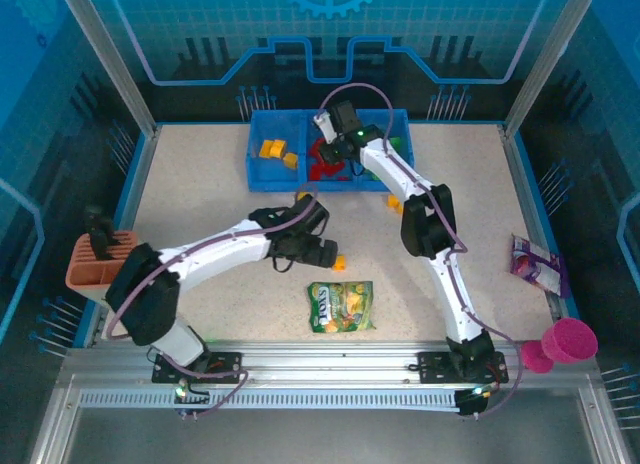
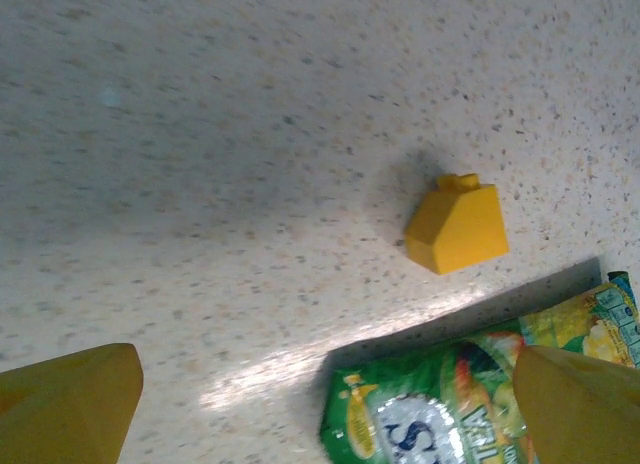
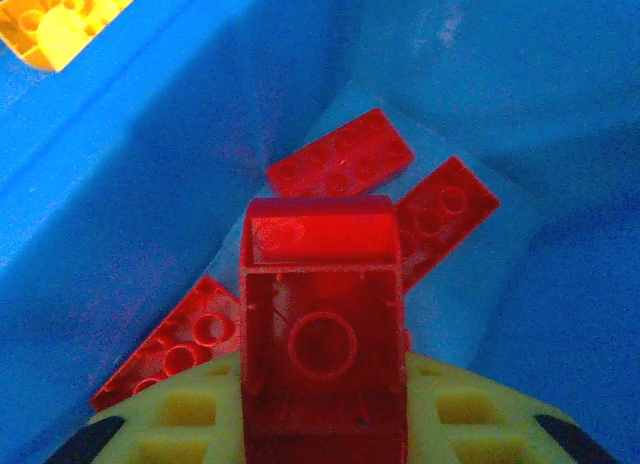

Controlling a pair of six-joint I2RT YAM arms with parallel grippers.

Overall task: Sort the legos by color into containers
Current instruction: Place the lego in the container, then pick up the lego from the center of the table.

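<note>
A red lego is pinched in my right gripper, jaws pressed onto it, over the middle compartment of the blue tray; flat red legos lie on the floor beneath it; my left gripper is spread wide above the table, holding nothing; a yellow lego lies ahead of it, touching neither finger, near the candy bag.

The left arm bends at the elbow and reaches rightward, low over the worktop. Its end effector points down, fingers spread wide and holding nothing. The right arm stretches far forward and leftward, wrist tipped down. Its end effector is clamped on a red lego.
</note>
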